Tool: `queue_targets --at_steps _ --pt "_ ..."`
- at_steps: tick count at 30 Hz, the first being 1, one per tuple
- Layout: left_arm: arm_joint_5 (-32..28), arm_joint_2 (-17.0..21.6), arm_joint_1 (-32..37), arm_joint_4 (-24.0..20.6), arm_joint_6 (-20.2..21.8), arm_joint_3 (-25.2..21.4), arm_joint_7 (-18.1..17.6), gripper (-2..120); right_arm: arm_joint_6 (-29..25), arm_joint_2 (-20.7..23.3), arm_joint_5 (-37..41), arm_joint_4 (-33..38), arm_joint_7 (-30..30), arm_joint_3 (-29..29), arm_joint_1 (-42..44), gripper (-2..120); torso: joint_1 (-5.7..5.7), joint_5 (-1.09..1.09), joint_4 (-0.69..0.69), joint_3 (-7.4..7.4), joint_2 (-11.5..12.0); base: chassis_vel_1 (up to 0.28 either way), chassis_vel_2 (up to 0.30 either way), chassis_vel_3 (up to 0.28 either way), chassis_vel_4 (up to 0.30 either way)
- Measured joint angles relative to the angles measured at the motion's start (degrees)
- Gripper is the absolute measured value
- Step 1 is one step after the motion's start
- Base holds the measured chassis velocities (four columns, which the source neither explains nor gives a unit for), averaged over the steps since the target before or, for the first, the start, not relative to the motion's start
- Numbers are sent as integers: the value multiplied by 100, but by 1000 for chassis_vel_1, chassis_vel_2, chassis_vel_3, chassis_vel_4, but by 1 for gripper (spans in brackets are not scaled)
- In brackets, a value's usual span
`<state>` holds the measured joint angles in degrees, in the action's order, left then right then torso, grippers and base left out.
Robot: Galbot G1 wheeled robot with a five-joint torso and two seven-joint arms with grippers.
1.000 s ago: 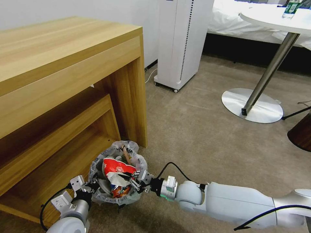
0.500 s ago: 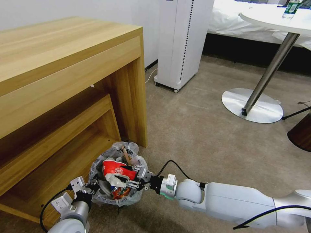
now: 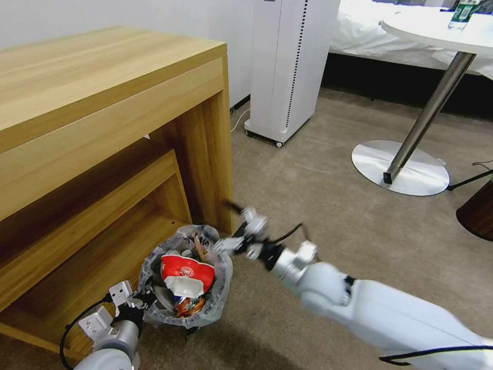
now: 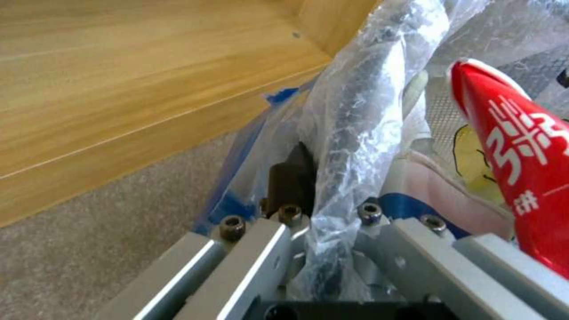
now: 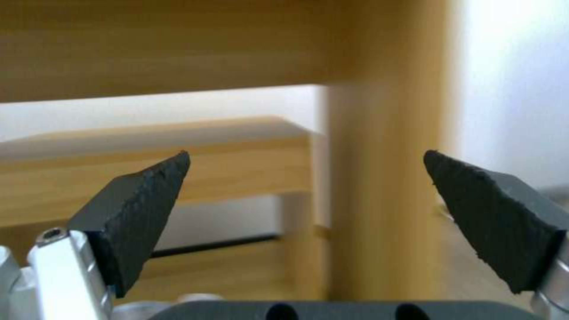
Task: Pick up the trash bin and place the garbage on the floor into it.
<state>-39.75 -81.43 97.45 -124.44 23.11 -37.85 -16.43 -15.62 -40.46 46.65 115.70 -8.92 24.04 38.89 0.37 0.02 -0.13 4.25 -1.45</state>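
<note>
The trash bin (image 3: 186, 288) sits on the floor (image 3: 328, 216) at the foot of the wooden counter (image 3: 102, 103), beside its leg, stuffed with garbage (image 3: 186, 272) topped by a red wrapper. The left gripper (image 4: 332, 213) is clamped on the bin's bag-covered rim on the side away from the counter leg. The right gripper (image 3: 237, 226), jaws spread wide and empty, hangs above the bin beside the counter leg

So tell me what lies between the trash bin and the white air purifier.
In the head view: the desk's wooden leg, the open right gripper, then bare floor between the trash bin and the air purifier.
</note>
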Motion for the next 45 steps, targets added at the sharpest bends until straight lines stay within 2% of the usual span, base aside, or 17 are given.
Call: queue_targets --at_steps 1,4,5,7,11,17,21,24,27,30,38,41,42,45 --pt "0 0 0 0 0 0 0 0 0 0 0 0 0 0 0 100 0 0 0 0 0 0 0 0 0" --pt "6 40 43 -38 -5 -7 4 0 496 481 608 503 -788 -611 624 100 0 0 -1 0 0 0 0 0 0" --pt "6 40 43 -38 -5 -7 4 0 496 481 608 503 -788 -611 624 100 0 0 -1 0 0 0 0 0 0" --pt "3 53 54 -41 -16 -39 4 0 798 782 982 771 -1439 -829 996 100 0 -1 -2 0 0 0 0 0 0" --pt "12 23 114 -60 -50 -99 10 0 1292 1081 1472 866 -2132 -808 1159 100 0 0 2 0 0 0 0 0 0" --pt "-6 54 -8 5 -64 -106 11 0 1852 1490 1925 833 -2723 -659 1652 100 0 -2 0 0 0 0 0 0 0" --pt "-10 55 -76 76 -64 -89 11 0 2155 1543 2005 789 -3086 -622 1912 100 0 0 0 0 0 0 0 0 0" --pt "-19 49 -180 207 -70 -52 11 0 2802 1524 1988 495 -3738 -619 2256 100 0 -1 0 0 0 0 0 0 0" --pt "-29 51 -244 281 -81 -33 11 0 3095 1489 1855 178 -3962 -611 2467 100 0 0 1 0 0 0 0 0 0" --pt "-49 60 -303 352 -89 -19 12 0 3250 1483 1679 -127 -3980 -571 2632 100 0 0 1 0 0 0 0 0 0" --pt "-107 83 -450 507 -109 35 4 0 3253 1506 894 -1055 -3484 -307 2781 100 0 -1 0 0 0 0 0 0 0" --pt "-119 84 -498 568 -126 65 2 0 2694 1565 -127 -1816 -2677 2 2632 100 0 -2 0 0 0 0 0 0 0" --pt "-119 84 -498 568 -126 65 2 0 2694 1565 -127 -1816 -2677 2 2632 100 0 -2 0 0 0 0 0 0 0" --pt "-126 77 -493 576 -136 67 2 0 1859 1514 -991 -2460 -1995 232 2455 100 0 0 1 0 0 0 0 0 0"
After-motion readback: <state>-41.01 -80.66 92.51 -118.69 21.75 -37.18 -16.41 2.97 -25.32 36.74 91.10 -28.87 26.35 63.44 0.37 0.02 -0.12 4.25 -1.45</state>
